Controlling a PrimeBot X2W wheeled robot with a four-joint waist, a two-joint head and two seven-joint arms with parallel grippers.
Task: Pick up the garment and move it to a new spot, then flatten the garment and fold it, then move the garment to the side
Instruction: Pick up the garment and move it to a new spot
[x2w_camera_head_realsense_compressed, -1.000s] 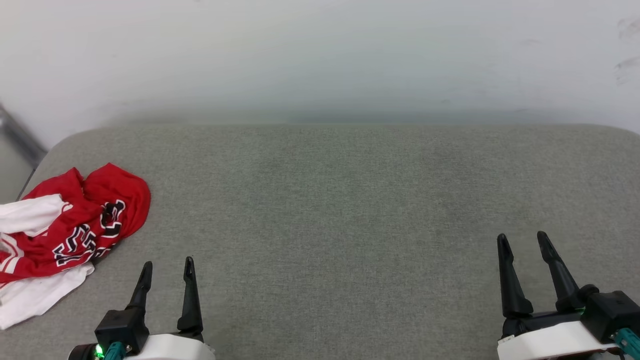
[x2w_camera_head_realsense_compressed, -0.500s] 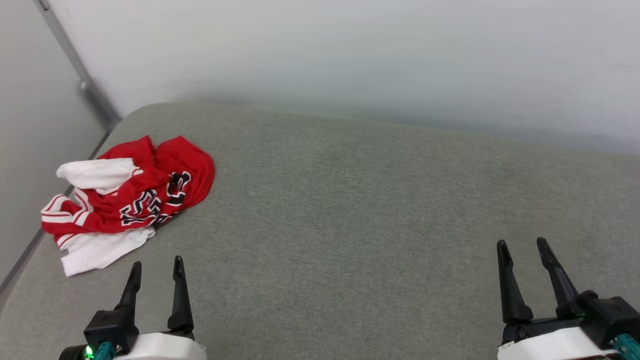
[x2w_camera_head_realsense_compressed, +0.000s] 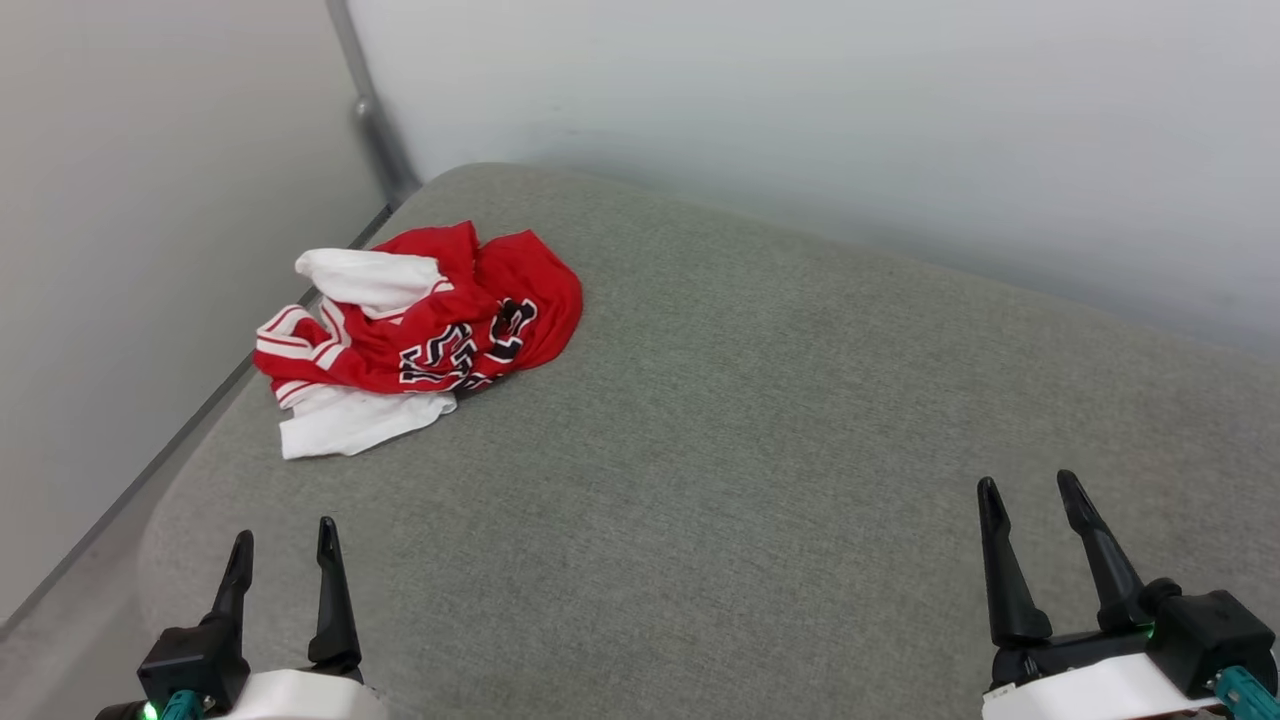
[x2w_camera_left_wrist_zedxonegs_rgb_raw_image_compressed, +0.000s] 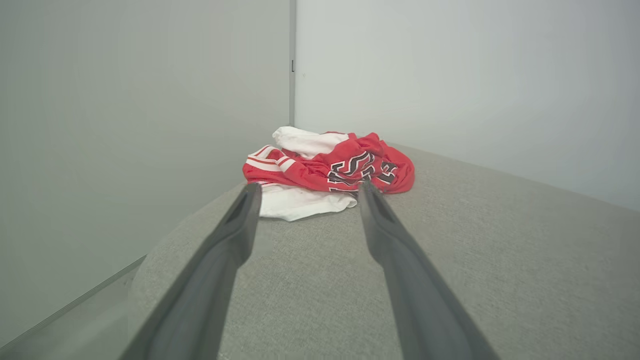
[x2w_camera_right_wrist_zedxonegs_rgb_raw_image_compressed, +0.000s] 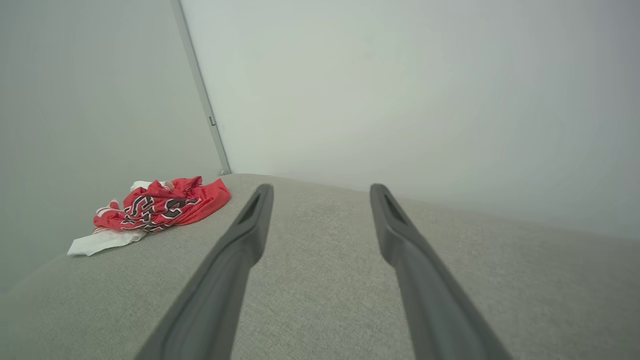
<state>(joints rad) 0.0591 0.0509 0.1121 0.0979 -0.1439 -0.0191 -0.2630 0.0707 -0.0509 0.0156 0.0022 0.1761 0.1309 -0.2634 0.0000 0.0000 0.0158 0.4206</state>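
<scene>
- Head view shows the garment (x2w_camera_head_realsense_compressed: 420, 335), red with white sleeves, bunched in a heap near the far left corner of the grey surface (x2w_camera_head_realsense_compressed: 760, 440).
- The heap is a bit longer than it is wide. Its white end lies close to the left edge, and its red end lies further in and further back.
- The left gripper (x2w_camera_head_realsense_compressed: 283, 533) is the nearer one. The garment lies straight ahead of it, and in the left wrist view the heap sits just past the two fingertips. Its fingers are apart and hold nothing.
- The right gripper (x2w_camera_head_realsense_compressed: 1028, 483) is well apart from the garment, which lies ahead and far off to its left. Its fingers are apart and empty too.
- I think the pick-up has not begun yet. The left arm looks like the one to reach forward.
</scene>
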